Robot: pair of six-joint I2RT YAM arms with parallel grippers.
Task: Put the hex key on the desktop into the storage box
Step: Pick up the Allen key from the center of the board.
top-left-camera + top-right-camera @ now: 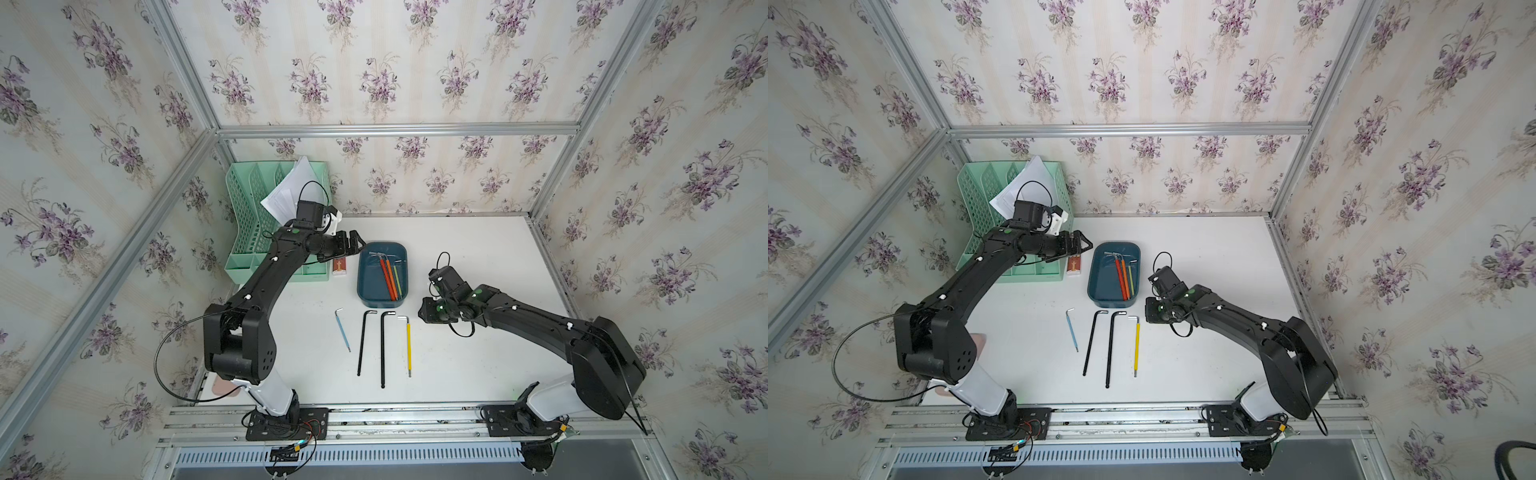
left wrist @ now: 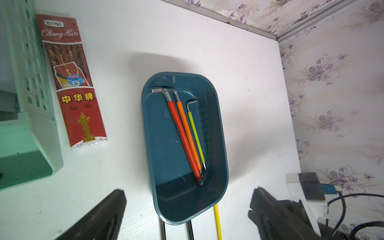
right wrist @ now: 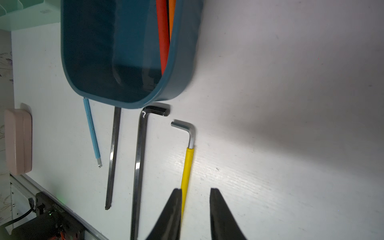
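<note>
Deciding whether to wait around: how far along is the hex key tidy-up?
Done: red key, orange key and green key lie in the storage box. In hand: nothing; the right gripper, open, hovers by the yellow key; the left gripper is open too. Left: yellow key, blue key and two black keys on the desktop.

In the far corner on my left I see a mint-green mesh file organizer (image 1: 245,232) standing upright, with white papers (image 1: 291,187) leaning out of it. A red box (image 2: 72,83) printed "Chung Hwa" lies flat just beside its base. A pale pink case (image 3: 17,141) lies well apart from both. Floral wallpaper (image 1: 415,62) covers the walls.
</note>
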